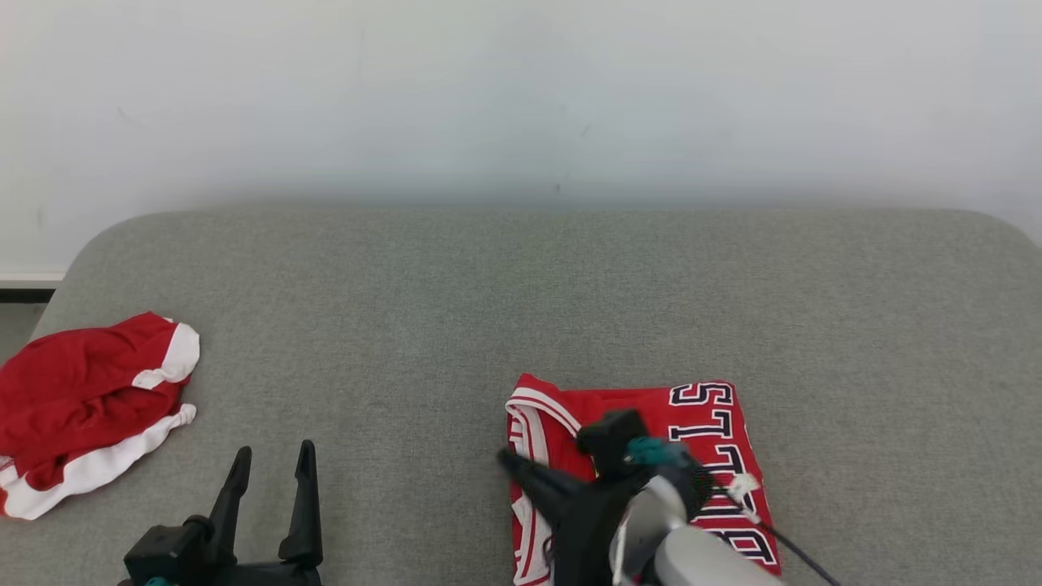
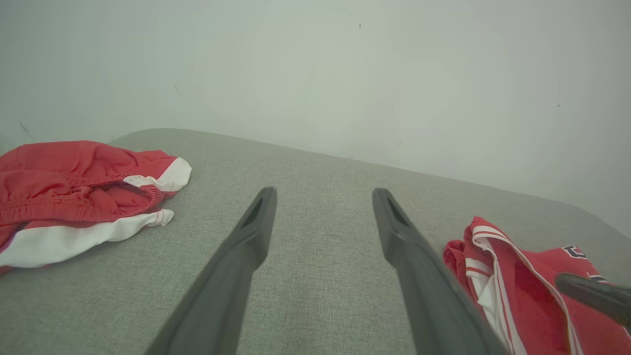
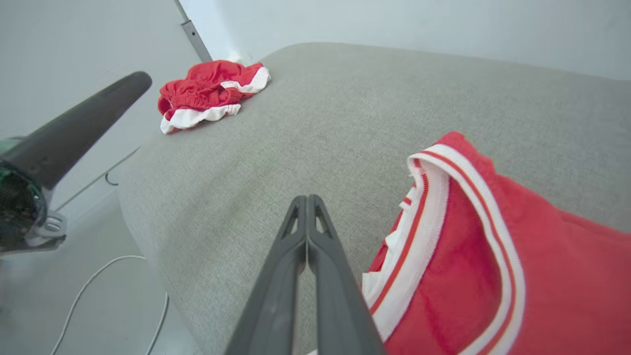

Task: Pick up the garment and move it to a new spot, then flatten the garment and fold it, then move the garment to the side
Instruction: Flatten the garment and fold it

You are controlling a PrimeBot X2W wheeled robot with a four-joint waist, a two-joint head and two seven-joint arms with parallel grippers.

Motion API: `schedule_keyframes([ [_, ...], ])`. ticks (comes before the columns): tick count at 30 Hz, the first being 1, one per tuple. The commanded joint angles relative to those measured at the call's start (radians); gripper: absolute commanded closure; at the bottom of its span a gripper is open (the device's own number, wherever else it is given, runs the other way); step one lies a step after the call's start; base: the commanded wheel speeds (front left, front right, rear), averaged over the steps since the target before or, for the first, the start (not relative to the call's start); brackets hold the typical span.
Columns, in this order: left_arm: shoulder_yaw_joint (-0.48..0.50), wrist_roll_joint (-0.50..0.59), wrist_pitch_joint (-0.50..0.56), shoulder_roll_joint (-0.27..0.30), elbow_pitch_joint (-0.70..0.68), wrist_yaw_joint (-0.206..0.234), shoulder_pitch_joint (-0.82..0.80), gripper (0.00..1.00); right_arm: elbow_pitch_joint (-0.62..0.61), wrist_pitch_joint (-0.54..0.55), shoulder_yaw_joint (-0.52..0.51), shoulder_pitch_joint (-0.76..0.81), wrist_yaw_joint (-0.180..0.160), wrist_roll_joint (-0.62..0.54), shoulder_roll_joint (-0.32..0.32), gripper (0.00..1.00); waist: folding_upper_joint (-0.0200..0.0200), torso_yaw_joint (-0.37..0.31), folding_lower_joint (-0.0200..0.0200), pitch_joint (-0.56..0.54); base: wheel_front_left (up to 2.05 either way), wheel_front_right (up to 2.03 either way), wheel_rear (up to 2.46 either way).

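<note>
- Red jersey (image 1: 692,419) flat at the front right of the grey tabletop (image 1: 521,285), folded into a tidy rectangle, striped collar at the left edge, lettering down the right. Fold looks finished, so probably just the shift to the side left to do.
- Right gripper (image 1: 505,460) low by that collar edge, fingers pressed tight together with nothing between them. Wrist view puts the right gripper (image 3: 306,197) just beside the trim, over bare tabletop. Touching cloth or not: cannot tell.
- Reads as a closed blade for nudging or sliding under the stack, not a pinch.
- Left gripper (image 1: 274,449) at front left, fingers spread wide and empty, well apart from the jersey. Parked clear, likely on standby.
- Crumpled red-and-white shorts (image 1: 81,407) at the far left edge, out of the way.
</note>
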Motion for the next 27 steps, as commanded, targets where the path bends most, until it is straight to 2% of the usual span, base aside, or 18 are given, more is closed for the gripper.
schedule_keyframes([
  [1,0.003,-0.002,0.0,0.0,-0.005,0.002,0.01,0.0,-0.006,-0.024,-0.025,-0.005,-0.003,-0.009,-0.011,1.0,0.0,-0.009,0.0,-0.007,0.0,0.0,0.0],
  [2,0.004,-0.002,0.0,0.0,-0.006,0.003,0.011,0.0,-0.009,-0.045,-0.053,-0.004,-0.002,-0.021,-0.018,1.0,0.0,-0.015,0.0,-0.01,0.0,0.0,0.0],
  [3,0.004,-0.001,0.0,0.0,-0.007,0.003,0.012,0.0,-0.011,-0.069,-0.084,0.001,-0.002,-0.037,-0.023,0.61,0.0,-0.02,0.0,-0.013,0.0,0.0,0.0],
  [4,0.004,0.002,0.0,0.0,-0.008,0.004,0.013,0.0,-0.014,-0.094,-0.118,0.009,-0.002,-0.054,-0.028,0.0,0.0,-0.026,0.0,-0.015,0.0,0.0,0.0],
  [11,0.023,0.013,0.0,0.0,-0.019,0.006,0.023,0.0,-0.072,-0.234,-0.365,0.096,-0.002,-0.154,-0.043,0.0,0.0,-0.076,0.0,-0.035,0.0,0.0,0.0],
  [16,0.042,0.005,0.0,0.0,-0.03,0.013,0.039,0.0,-0.105,-0.245,-0.489,0.163,-0.002,-0.214,-0.056,0.0,0.0,-0.113,0.0,-0.051,0.0,0.0,0.0],
  [20,0.05,-0.003,0.0,0.0,-0.033,0.017,0.046,0.0,-0.115,-0.229,-0.549,0.207,-0.002,-0.234,-0.073,0.0,0.0,-0.136,0.0,-0.063,0.0,0.0,0.0],
  [27,0.067,-0.009,0.0,0.0,-0.036,0.024,0.069,0.0,-0.122,-0.241,-0.592,0.256,-0.002,-0.258,-0.106,0.0,0.0,-0.157,0.0,-0.078,0.0,0.0,0.0],
])
